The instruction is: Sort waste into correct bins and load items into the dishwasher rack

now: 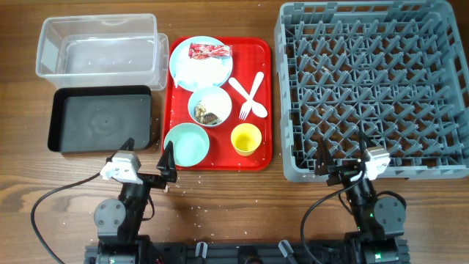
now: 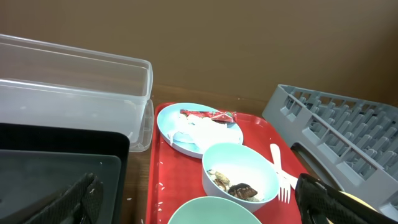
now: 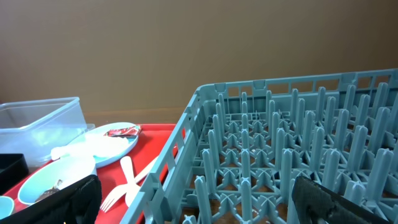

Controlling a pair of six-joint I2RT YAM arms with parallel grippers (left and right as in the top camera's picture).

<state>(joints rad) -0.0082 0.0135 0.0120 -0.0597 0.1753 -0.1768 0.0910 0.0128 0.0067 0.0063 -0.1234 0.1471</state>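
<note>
Both claws are released, fingers spread wide with nothing between them. The left gripper (image 1: 147, 151) hangs over the wooden table (image 1: 242, 205) at the near edge, just in front of the black tray (image 1: 101, 119) and the near left corner of the red tray (image 1: 265, 103). The right gripper (image 1: 343, 149) sits at the near wall of the grey dishwasher rack (image 1: 374, 88), whose pegged floor holds no dishes.

All the waste and dishes lie on the red tray. At the far end is the pale blue plate (image 1: 183, 66), carrying the red-and-white snack wrapper (image 1: 210, 50) and crumpled white tissue (image 2: 200, 132). The wrapper has print on it, but it is too small to read. Nearer, in the tray's middle, a pale blue bowl (image 1: 210, 97) holds brown and whitish food scraps (image 1: 211, 115). An empty mint bowl (image 1: 186, 144) stands at the near left corner, with the yellow cup (image 1: 245, 138) upright beside it to the right. The white fork (image 1: 256, 81) and white spoon (image 1: 235, 85) lie crossed along the tray's right side, their working ends toward the arms.

The clear plastic tub (image 1: 99, 48) stands at the far left, the black tray just in front of it; neither holds any waste. A few pale crumbs (image 1: 194, 213) speckle the table near the left arm.
</note>
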